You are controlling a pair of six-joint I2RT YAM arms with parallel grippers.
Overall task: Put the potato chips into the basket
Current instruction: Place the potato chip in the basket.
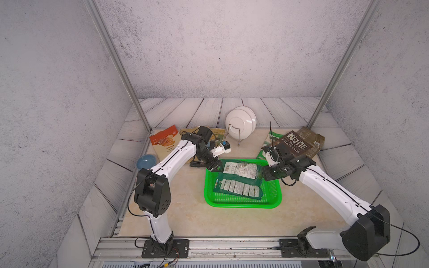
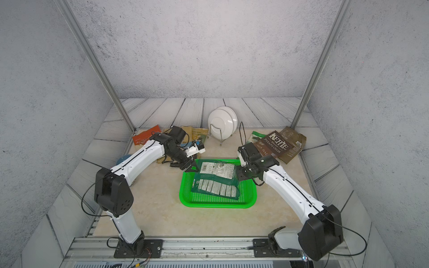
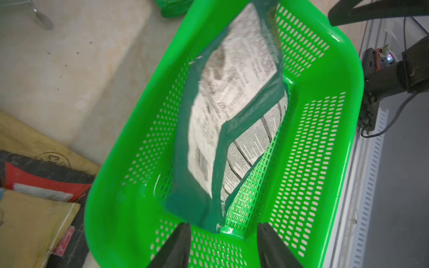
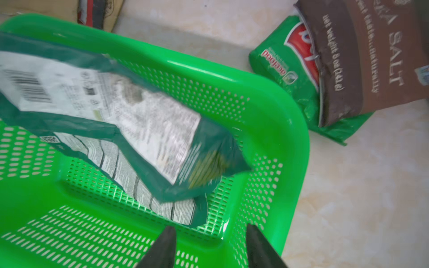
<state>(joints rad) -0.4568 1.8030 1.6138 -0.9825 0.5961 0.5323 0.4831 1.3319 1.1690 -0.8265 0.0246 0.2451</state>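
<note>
I am holding my left pincer (image 3: 224,228) and my right pincer (image 4: 210,228) wide, each empty, over opposite ends of the basket (image 1: 241,205). Between them a dark-green chip bag (image 1: 241,170) is lying slanted on top of another bag (image 1: 239,188). Both are sitting inside the basket, touching neither pincer. To finish this drop well, I judge I should be lifting both pincers straight up, so that no fingertip is catching the crinkly foil or the perforated wall and dragging the basket. More bags are waiting on the desk (image 1: 185,215): a brown bag (image 1: 294,142) over a light-green bag (image 4: 287,76) near my right arm, and an orange bag (image 1: 163,139) and tan bags (image 3: 30,220) near my left. The slanted bag may need pressing flat to make room.
</note>
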